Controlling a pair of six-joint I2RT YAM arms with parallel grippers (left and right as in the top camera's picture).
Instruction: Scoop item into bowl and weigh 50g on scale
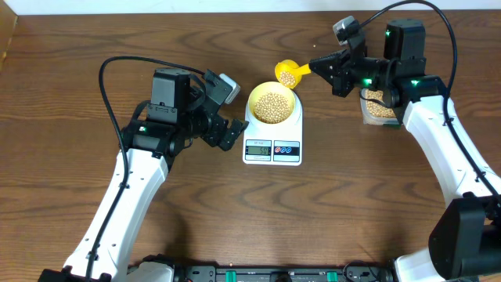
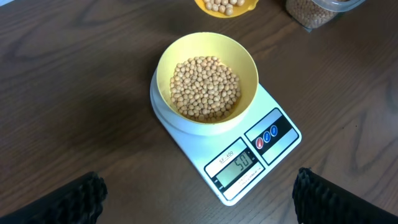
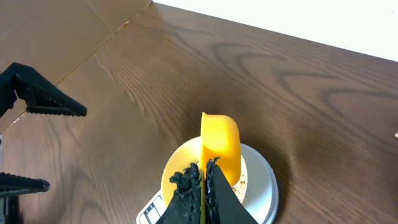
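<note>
While beyond bowl (image 2: 247, 65), scoop (image 3: 221, 140) near tub (image 2: 311, 17)

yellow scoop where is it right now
In the overhead view the scoop is right of centre, held in the right gripper, just beyond the bowl on the scale, left of the tub.

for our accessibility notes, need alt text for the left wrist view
A pale yellow bowl holding tan beans sits on a white scale whose display appears to read 50. The open left gripper shows as dark fingertips in the bottom corners.
</note>
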